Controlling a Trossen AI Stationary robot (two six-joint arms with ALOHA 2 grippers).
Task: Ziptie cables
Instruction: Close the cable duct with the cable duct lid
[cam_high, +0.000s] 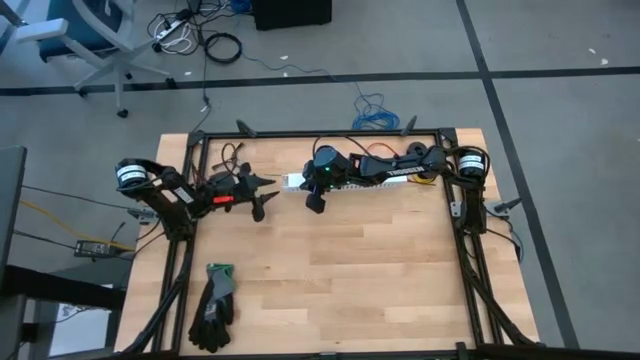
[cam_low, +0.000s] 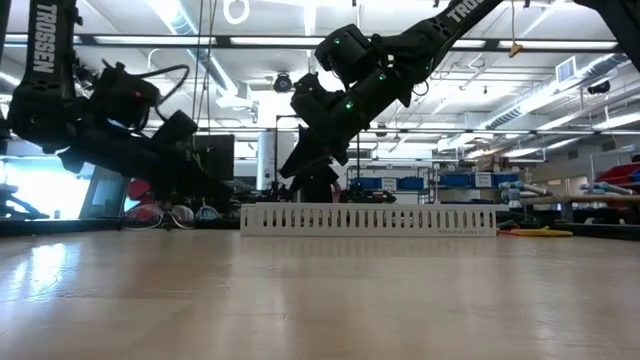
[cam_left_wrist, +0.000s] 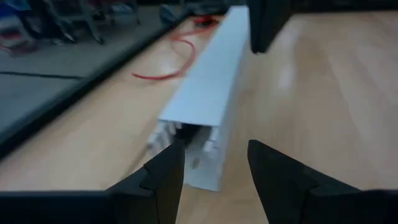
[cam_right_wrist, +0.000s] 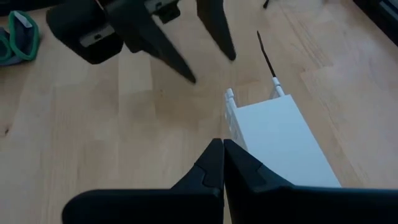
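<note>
Facing white slotted plastic channel (cam_low: 368, 219)

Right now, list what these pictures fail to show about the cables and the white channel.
- The cables: no lettering on them can be made out in any view.
- White channel, high view: the right arm lies over most of it.
- Channel's inside, left wrist view: its cover hides the contents.
- Black strip, right wrist view: too thin to identify.
- Gloves: cut off in right wrist view.
</note>
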